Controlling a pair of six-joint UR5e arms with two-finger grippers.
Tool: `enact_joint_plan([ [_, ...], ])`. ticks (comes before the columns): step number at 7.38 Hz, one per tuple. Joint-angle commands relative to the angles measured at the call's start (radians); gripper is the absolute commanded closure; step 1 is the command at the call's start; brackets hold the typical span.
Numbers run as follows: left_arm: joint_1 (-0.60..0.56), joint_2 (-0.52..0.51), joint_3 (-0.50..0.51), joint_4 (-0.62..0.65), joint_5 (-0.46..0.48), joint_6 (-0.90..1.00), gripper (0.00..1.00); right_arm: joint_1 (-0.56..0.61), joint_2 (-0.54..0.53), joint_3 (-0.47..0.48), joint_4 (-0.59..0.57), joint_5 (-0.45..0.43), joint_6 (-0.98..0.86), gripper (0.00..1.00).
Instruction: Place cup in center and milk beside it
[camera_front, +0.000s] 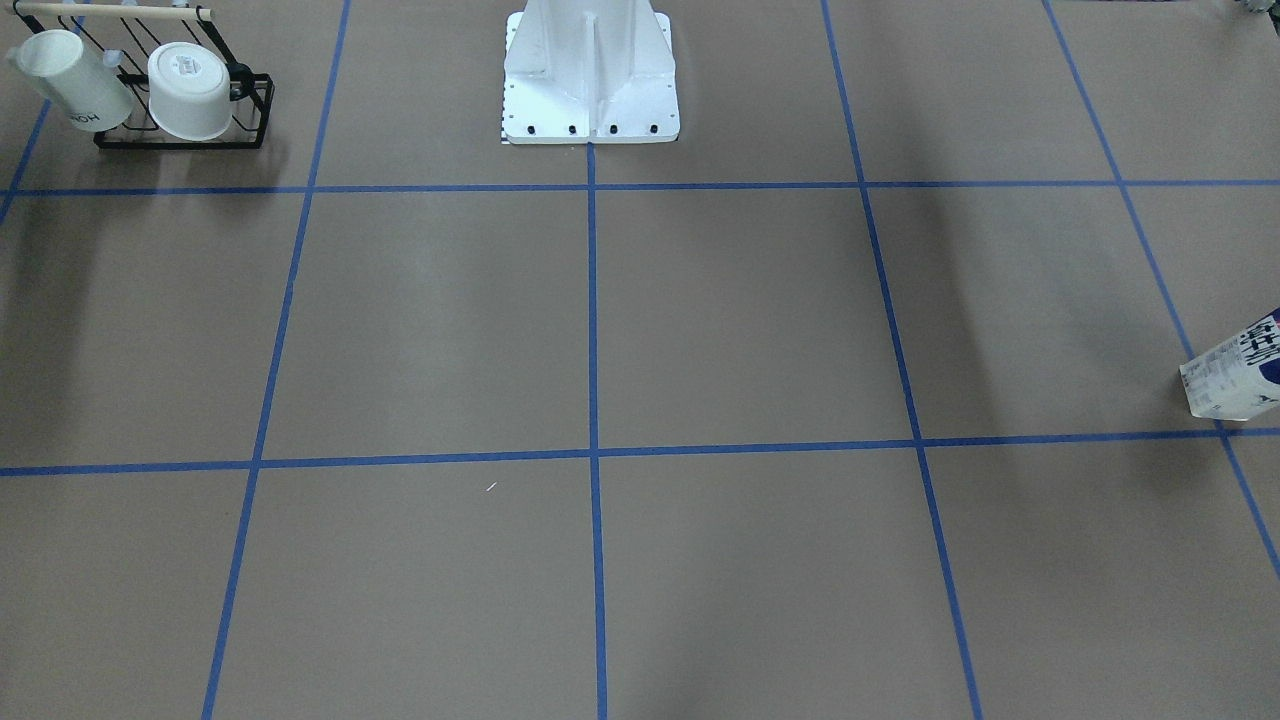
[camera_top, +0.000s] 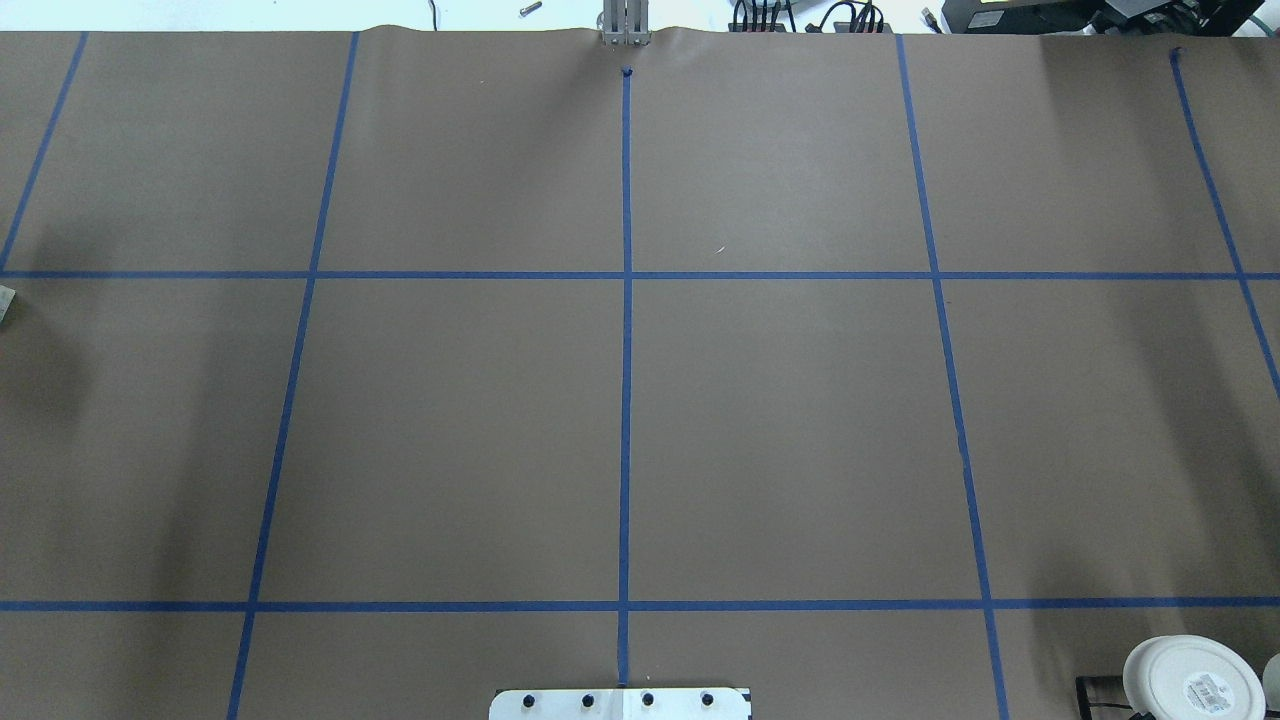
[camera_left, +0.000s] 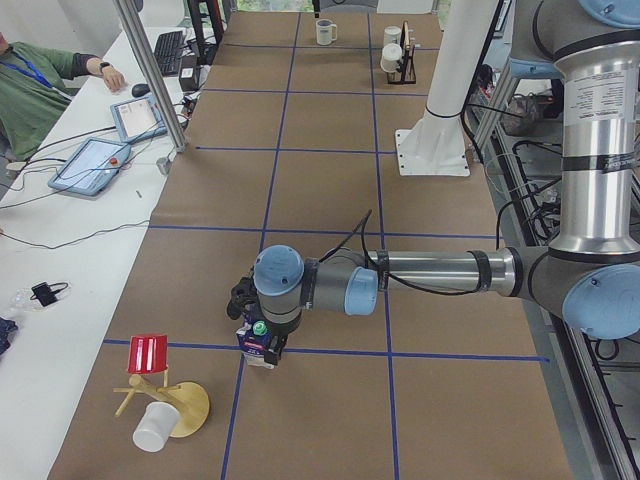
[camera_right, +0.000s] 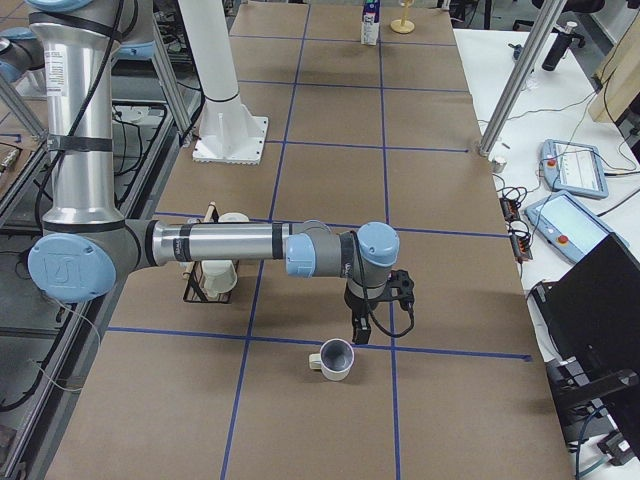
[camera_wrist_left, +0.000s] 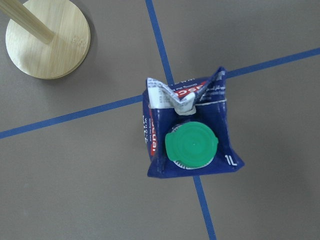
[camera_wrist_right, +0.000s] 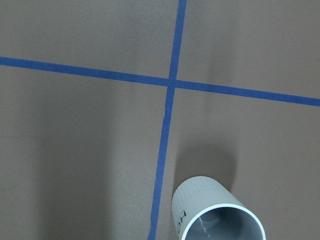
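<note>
The brown surface (camera_top: 450, 450) has neither thing at its center (camera_top: 626, 420) yet, so I judge us at the opening step: getting hold of both. My left tool (camera_left: 257, 346) hangs right over the milk (camera_wrist_left: 191, 145), which stands upright on the blue tape lines (camera_wrist_left: 100, 112) at the left end. My right tool (camera_right: 360, 335) hovers just beside the cup (camera_right: 335, 360), which is upright at the right end near the rack (camera_front: 180, 143). Neither wrist view shows fingers, but both tools are spread. Next I would settle the right tool over the cup's wall, pinch, then lift and carry it inward.
</note>
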Motion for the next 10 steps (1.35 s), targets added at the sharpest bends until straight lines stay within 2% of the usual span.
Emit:
enact_joint_plan([
  [1,-0.002,0.018,-0.021,-0.015,-0.002,0.005,0.01,0.000,0.000,-0.001,0.000,0.000,0.001,0.00],
  [3,0.000,0.011,-0.051,-0.017,0.000,0.006,0.01,0.000,0.000,0.005,0.000,0.000,0.001,0.00],
  [6,-0.002,-0.024,-0.104,-0.017,0.080,0.002,0.01,-0.001,0.020,0.040,0.021,0.000,0.003,0.00],
  [7,-0.003,-0.027,-0.141,-0.020,0.078,0.002,0.01,-0.001,0.020,0.031,0.113,0.002,0.005,0.00],
  [8,-0.003,-0.035,-0.158,-0.027,0.080,0.002,0.01,-0.001,0.008,0.029,0.255,0.000,0.011,0.00],
  [9,-0.003,-0.067,-0.134,-0.110,0.109,-0.002,0.01,0.000,0.002,0.025,0.329,-0.003,0.049,0.00],
  [10,-0.003,-0.081,-0.126,-0.127,0.123,-0.018,0.01,-0.001,0.000,0.026,0.337,-0.002,0.078,0.00],
])
